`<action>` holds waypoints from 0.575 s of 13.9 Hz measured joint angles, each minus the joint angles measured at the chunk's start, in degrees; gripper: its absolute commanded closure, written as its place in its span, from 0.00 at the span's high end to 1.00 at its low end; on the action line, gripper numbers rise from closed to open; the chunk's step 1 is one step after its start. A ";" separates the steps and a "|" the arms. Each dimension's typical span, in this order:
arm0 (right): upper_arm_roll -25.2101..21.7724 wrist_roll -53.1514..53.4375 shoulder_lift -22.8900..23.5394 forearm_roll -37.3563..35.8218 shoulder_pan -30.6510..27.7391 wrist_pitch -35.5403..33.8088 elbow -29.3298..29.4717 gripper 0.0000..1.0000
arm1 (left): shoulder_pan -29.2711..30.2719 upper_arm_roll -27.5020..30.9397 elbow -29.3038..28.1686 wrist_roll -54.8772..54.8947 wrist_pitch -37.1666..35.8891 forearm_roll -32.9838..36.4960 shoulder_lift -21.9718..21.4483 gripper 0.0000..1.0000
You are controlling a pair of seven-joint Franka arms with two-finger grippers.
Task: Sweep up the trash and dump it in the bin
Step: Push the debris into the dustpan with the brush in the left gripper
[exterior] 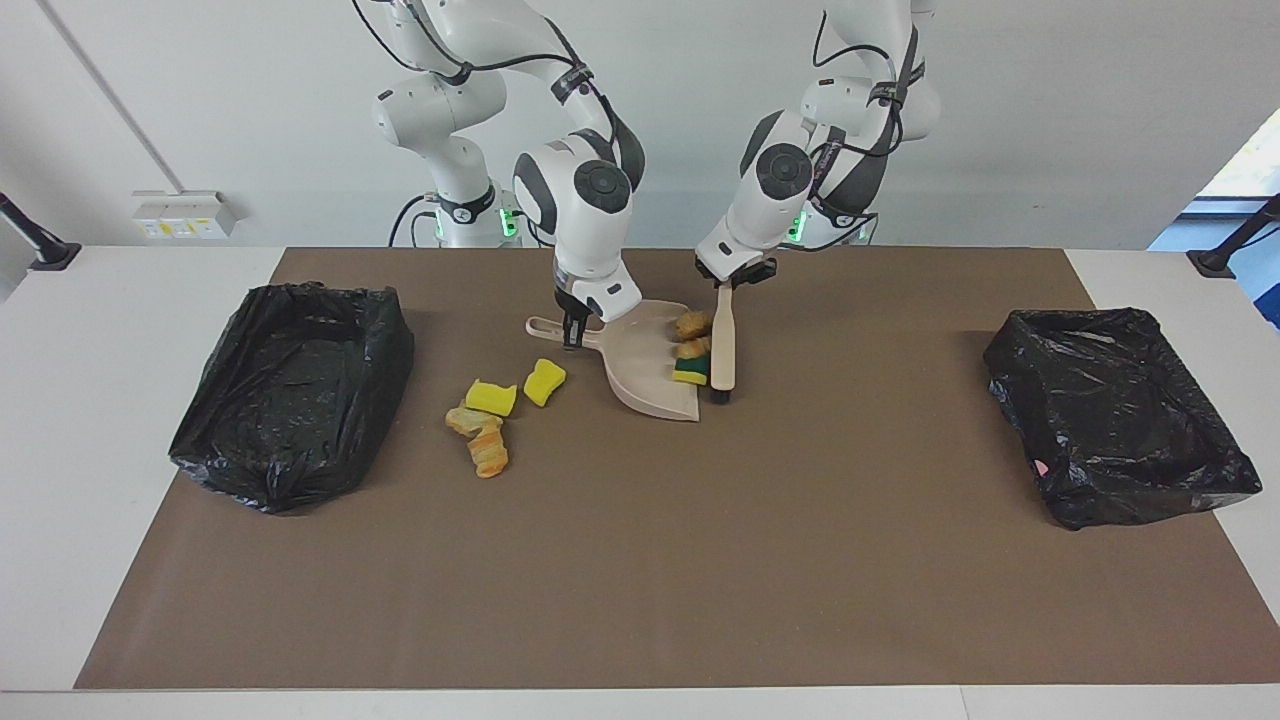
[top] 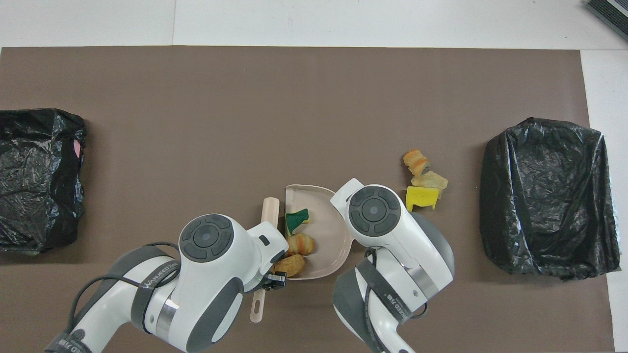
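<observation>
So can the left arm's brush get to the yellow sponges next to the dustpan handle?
Probably not straight away. The dustpan, held by the right gripper, lies between the brush in the left gripper and those yellow sponge chunks; it would have to lift over.

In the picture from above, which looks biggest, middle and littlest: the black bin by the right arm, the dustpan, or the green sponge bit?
1. Black bin, biggest.
2. Dustpan, middle, though the right arm hides part of it.
3. Green sponge bit, littlest.
</observation>
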 measured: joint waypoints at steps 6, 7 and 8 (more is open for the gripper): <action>-0.13 0.00 0.01 0.00 -0.50 0.00 -0.58 0.00 | 0.11 -0.03 6.94 0.00 0.49 -0.66 3.72 0.00; -0.13 0.00 0.03 0.00 -0.51 0.00 -0.67 0.00 | 0.11 -0.03 7.80 -0.09 0.49 -0.74 4.04 0.00; -0.13 0.00 0.05 0.00 -0.51 0.00 -0.71 0.00 | 0.11 -0.05 8.48 -0.51 0.49 -0.80 4.17 0.00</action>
